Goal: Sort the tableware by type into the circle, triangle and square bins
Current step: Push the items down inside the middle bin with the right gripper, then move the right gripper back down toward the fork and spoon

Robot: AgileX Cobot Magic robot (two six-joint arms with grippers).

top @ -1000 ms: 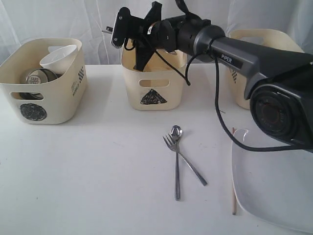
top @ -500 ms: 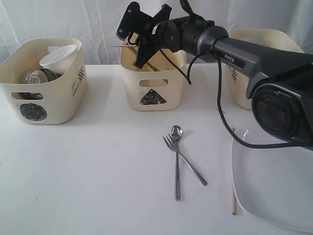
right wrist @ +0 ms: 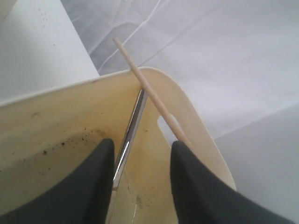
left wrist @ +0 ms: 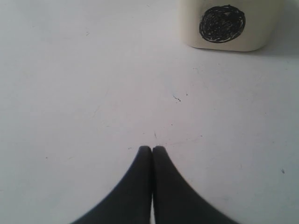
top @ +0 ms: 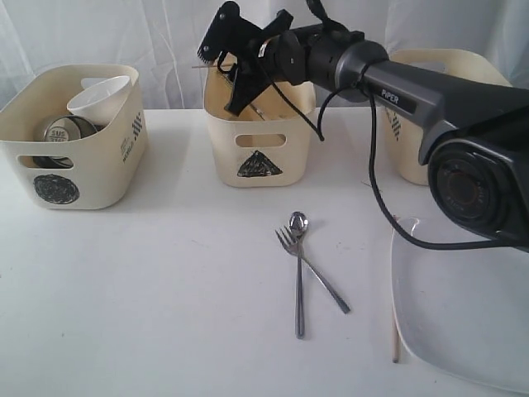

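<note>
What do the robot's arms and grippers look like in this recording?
The right arm is dark grey and rounded, with white PiPER lettering and a loose black cable. The right gripper and left gripper are smooth black, tapering to rounded tips.

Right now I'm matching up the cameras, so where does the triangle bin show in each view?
Exterior: triangle bin, centre back.
Left wrist: not in it; only the circle bin shows.
Right wrist: seen from above, its inside and rim fill most of the view.
Shared landmark: the chopstick leaning over its rim.
</note>
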